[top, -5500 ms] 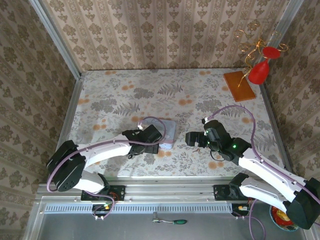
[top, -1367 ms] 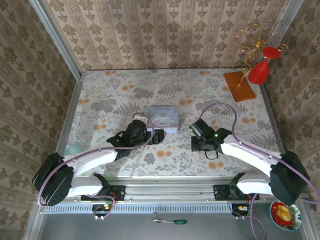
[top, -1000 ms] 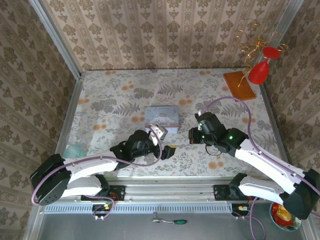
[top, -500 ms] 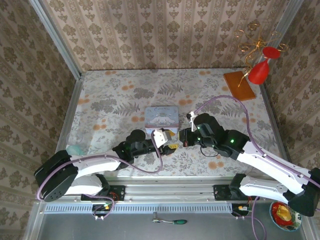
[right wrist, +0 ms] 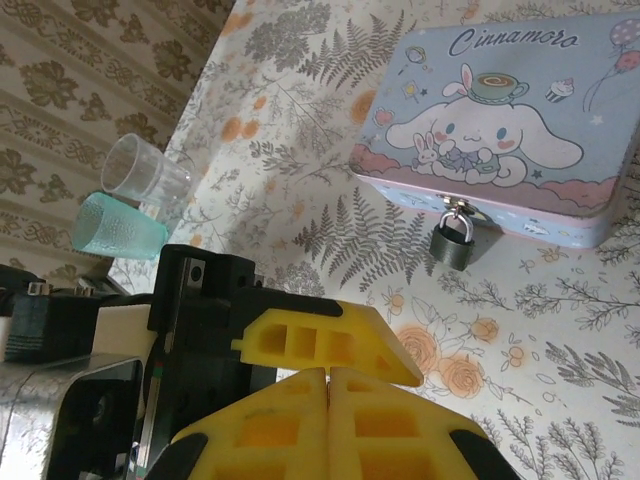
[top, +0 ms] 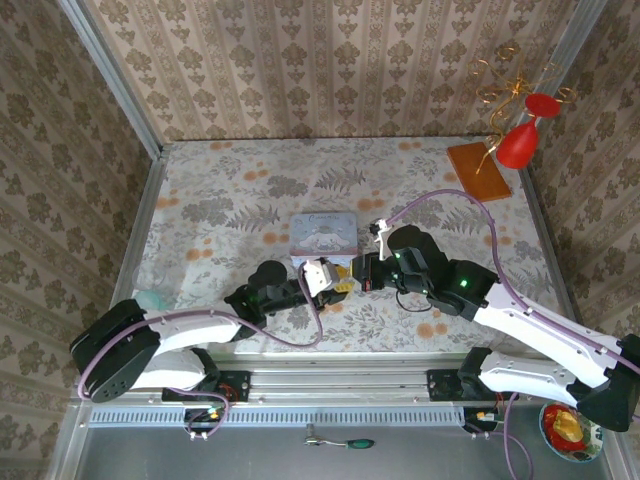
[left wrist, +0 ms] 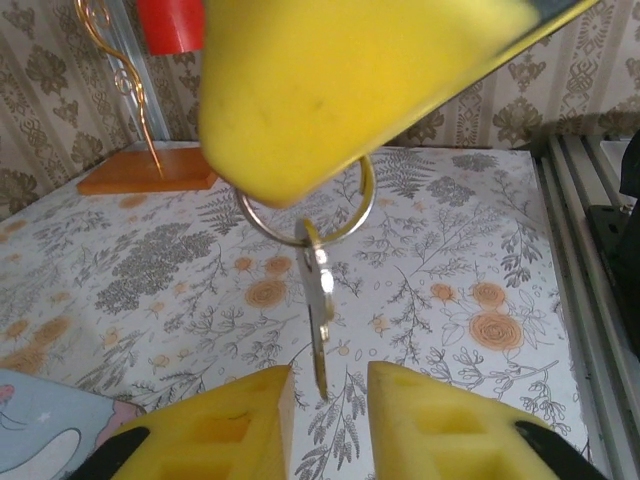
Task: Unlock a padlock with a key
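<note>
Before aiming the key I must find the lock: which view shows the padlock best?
Right wrist: the padlock hangs clear and large on the tin's front. From the top it is too small to tell; left wrist catches the tin's corner.

The left arm [top: 190, 325] and the right arm [top: 520, 315] reach inward, well above the table, tips close together. The left end effector [top: 338, 283] has its fingers slightly parted; the right end effector [top: 362, 272] has its fingers pressed together

floral-print table [top: 220, 190], pale blue tin [top: 323, 235], orange block [top: 478, 171], clear cup [right wrist: 145, 172], teal cup [right wrist: 118, 228]
</note>
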